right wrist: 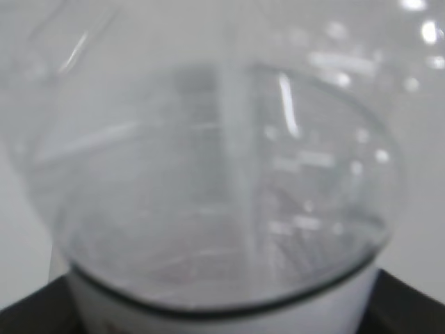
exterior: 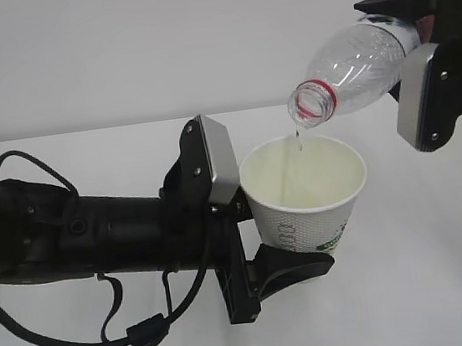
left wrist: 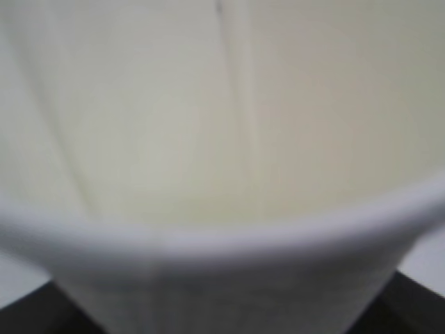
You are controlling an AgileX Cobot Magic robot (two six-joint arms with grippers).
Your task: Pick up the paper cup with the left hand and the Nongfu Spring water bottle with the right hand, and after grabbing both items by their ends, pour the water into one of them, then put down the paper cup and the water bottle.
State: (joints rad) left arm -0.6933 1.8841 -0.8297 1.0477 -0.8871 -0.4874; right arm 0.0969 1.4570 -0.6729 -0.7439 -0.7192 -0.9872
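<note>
From the exterior view we look down at a slant across the white table (exterior: 447,281), near enough that both black arms fill the sides. Our left wrist view sits right against the small white tapered paper cup (left wrist: 222,243) (exterior: 305,193), blurred, facing into its mouth. Our right wrist view looks along the clear ribbed plastic bottle (right wrist: 222,188) (exterior: 353,69), equally close; each wrist view shares its object with the exterior view.
</note>
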